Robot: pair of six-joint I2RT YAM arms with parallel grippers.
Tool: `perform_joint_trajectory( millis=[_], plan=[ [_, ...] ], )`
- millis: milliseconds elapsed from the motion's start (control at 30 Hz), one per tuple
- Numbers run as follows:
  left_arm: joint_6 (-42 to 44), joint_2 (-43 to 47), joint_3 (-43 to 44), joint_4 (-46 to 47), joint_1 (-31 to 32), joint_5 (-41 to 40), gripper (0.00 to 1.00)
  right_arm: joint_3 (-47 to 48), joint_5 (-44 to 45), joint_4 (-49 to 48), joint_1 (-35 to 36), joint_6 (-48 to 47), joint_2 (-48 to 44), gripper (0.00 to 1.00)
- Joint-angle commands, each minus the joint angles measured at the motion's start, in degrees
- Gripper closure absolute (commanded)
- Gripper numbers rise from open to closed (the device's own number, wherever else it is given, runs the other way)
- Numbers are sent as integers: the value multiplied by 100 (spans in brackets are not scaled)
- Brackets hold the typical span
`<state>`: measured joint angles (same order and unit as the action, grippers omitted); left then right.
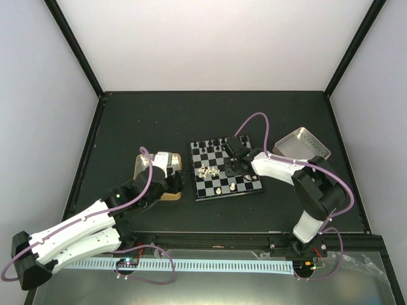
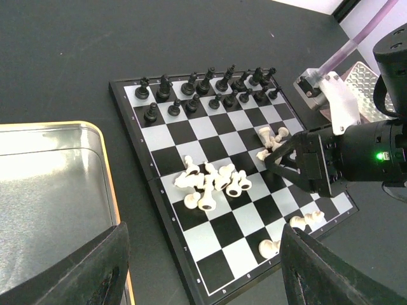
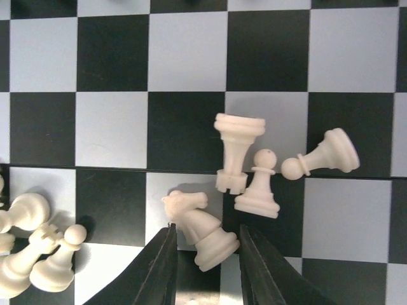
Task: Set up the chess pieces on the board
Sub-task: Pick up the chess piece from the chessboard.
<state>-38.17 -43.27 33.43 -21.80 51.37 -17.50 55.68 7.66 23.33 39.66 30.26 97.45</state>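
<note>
Hovering by the gold-rimmed tin tray [image 2: 51, 184], the left tool [image 2: 203, 254] is being held released, its fingers [image 2: 95, 267] spread wide. Just beyond, the board [image 2: 191, 130] is lying flat on the desk [image 1: 159, 114], and cream chess pieces [image 2: 213, 184] are being left tumbled in a heap near its middle. The right tool [image 3: 206, 270] is being held low over the board's right side, its fingers [image 3: 159, 273] set either side of a toppled cream knight [image 3: 203, 232]; whether the knight is being clenched cannot be told. Black chess pieces [image 2: 203, 89] are being stood upright in two rows along the far edge.
</note>
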Motion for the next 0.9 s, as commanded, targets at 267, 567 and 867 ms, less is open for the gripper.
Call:
perform_joint_trajectory(
  millis=[267,567,867],
  plan=[
    [-40,-94,-38,239,-63,132,34,113,-292,-118,-16,-356,217,72],
    [-67,-85,-39,227,-79,188,34,88,-392,-187,-14,-538,258,86],
    [-151,-145,11,341,-122,486,33,-579,-727,-1157,-16,-903,-727,88]
  ],
)
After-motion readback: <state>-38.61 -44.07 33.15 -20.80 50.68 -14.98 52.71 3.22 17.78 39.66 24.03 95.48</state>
